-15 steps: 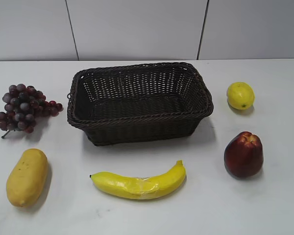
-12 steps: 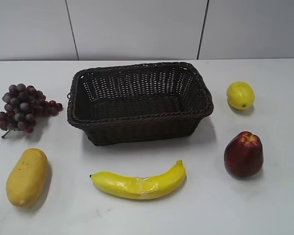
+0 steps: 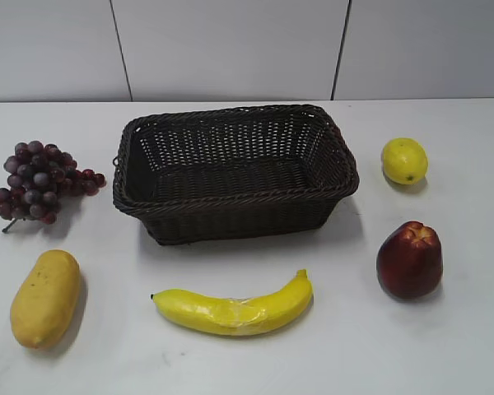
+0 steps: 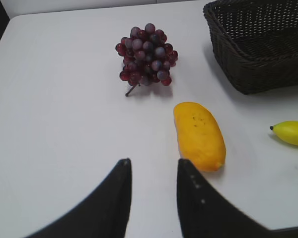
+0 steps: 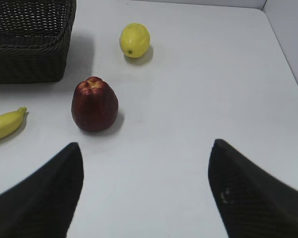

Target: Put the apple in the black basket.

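- The apple (image 3: 409, 260) is seen upright on the bench (image 3: 445, 346), right of the basket (image 3: 235, 171) and apart from it, with the lemon (image 3: 404, 160) behind.
- The right gripper (image 5: 145, 191) is held with fingers wide apart, short of the apple.
- The left gripper (image 4: 152, 198) is seen with fingers narrowly parted, empty, near the mango (image 4: 199, 135).

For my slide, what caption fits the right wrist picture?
Open right tool above the table, facing the apple, lemon and black basket.
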You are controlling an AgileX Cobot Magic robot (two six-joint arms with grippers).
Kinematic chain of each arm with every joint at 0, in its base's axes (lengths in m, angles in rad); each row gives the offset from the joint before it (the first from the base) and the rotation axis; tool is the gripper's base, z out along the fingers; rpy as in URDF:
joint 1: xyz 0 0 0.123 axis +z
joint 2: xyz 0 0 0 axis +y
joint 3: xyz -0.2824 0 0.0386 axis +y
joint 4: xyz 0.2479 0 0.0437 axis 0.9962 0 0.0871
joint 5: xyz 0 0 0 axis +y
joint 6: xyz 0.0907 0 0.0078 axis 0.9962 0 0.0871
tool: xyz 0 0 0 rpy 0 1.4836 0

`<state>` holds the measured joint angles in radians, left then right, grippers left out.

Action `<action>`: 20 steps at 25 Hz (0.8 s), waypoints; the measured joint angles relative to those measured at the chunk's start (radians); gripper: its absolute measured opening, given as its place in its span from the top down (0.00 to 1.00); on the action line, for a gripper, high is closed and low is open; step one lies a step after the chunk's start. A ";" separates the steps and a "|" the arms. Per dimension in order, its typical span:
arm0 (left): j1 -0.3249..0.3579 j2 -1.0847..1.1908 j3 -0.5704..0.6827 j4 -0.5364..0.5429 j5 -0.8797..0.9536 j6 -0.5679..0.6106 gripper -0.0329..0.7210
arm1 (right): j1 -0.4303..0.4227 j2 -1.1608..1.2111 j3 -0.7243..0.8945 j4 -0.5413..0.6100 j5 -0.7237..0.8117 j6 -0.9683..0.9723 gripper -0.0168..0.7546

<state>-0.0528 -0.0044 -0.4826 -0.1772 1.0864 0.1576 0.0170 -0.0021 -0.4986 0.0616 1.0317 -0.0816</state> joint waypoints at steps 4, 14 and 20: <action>0.000 0.000 0.000 0.000 0.000 0.000 0.64 | 0.000 0.036 -0.049 0.007 -0.117 0.001 0.14; 0.000 0.000 0.000 0.000 0.000 0.000 0.64 | 0.000 0.474 -0.081 0.010 -0.466 0.003 0.15; 0.000 0.000 0.000 0.000 0.000 0.000 0.64 | 0.012 0.838 -0.161 0.053 -0.417 -0.024 0.17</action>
<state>-0.0528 -0.0044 -0.4826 -0.1772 1.0864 0.1576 0.0286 0.8361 -0.6600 0.1146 0.6146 -0.1060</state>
